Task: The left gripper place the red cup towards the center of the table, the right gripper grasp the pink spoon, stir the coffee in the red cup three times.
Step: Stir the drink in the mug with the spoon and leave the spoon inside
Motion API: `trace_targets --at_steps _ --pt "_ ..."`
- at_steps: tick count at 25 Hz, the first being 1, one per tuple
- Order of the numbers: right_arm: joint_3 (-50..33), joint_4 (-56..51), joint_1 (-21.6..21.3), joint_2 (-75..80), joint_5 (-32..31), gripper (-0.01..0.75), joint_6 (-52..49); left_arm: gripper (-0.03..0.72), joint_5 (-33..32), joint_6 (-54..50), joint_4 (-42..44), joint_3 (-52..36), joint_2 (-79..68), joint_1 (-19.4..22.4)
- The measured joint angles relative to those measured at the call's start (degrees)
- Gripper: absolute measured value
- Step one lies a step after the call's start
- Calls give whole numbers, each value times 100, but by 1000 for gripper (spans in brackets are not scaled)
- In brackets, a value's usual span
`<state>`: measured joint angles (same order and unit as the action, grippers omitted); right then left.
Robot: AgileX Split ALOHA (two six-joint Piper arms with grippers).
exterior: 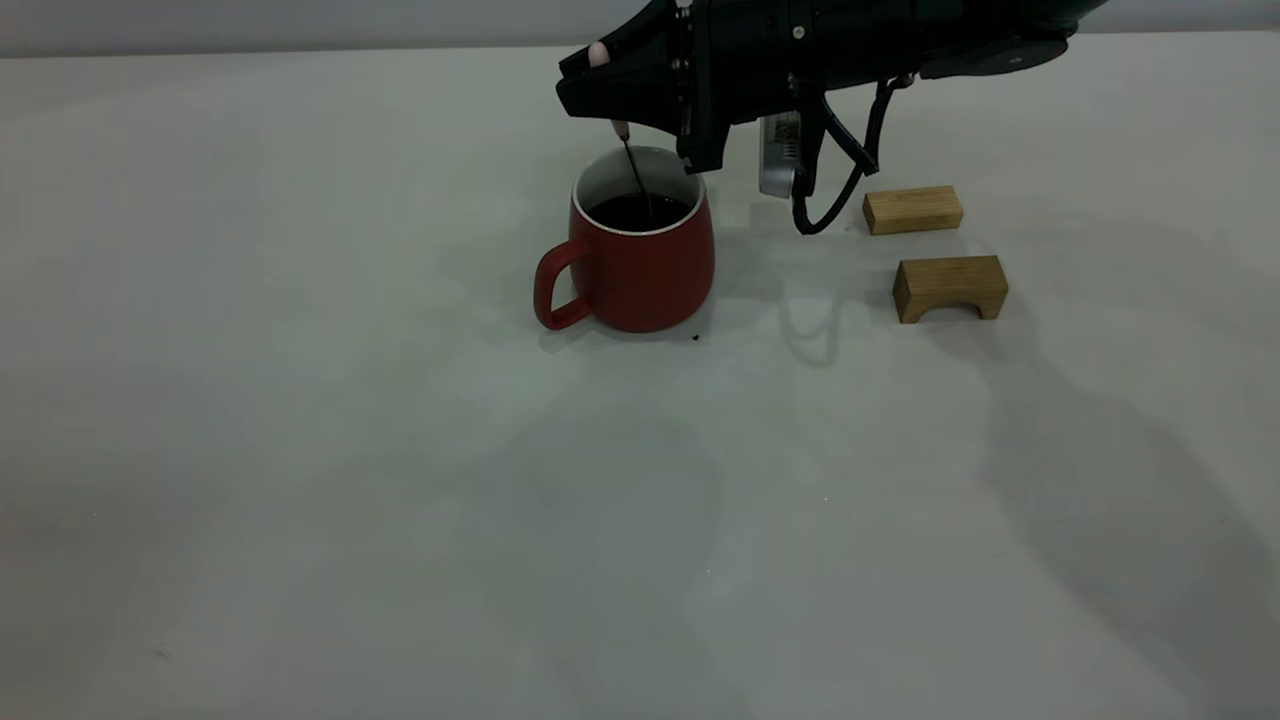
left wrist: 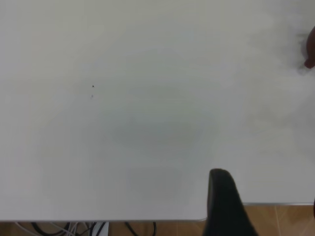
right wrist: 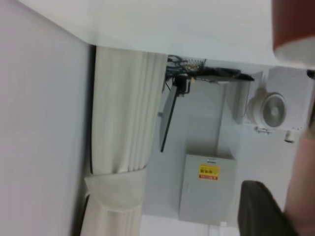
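The red cup [exterior: 640, 265] stands upright near the middle of the table [exterior: 400, 500], its handle towards the left, with dark coffee [exterior: 638, 212] inside. My right gripper [exterior: 605, 92] hovers just above the cup's rim, shut on the pink spoon [exterior: 621, 128]. The spoon's thin metal neck slants down into the coffee and its bowl is hidden under the liquid. In the right wrist view the pink handle [right wrist: 302, 196] lies against one dark finger [right wrist: 261, 211], with the cup [right wrist: 294, 24] beyond. My left gripper [left wrist: 268, 189] is open over bare table near its edge; a sliver of the cup [left wrist: 310, 46] shows far off.
Two wooden blocks lie to the right of the cup: a plain bar [exterior: 912, 209] and an arch-shaped one [exterior: 950, 287] nearer the front. A tiny dark speck [exterior: 696, 337] sits by the cup's base. The right arm's cable loop [exterior: 830, 190] hangs between cup and blocks.
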<state>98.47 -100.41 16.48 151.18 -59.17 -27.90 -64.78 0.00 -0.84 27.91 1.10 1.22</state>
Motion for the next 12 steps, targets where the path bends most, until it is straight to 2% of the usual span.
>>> trace_targets --at_steps 7,10,12 --pt "5 510 -4 -19 -344 438 17 501 0 0 0 0 0 0" --pt "5 1304 -4 -165 -361 494 17 501 0 0 0 0 0 0" --pt "5 2014 -4 -363 -361 503 17 501 0 0 0 0 0 0"
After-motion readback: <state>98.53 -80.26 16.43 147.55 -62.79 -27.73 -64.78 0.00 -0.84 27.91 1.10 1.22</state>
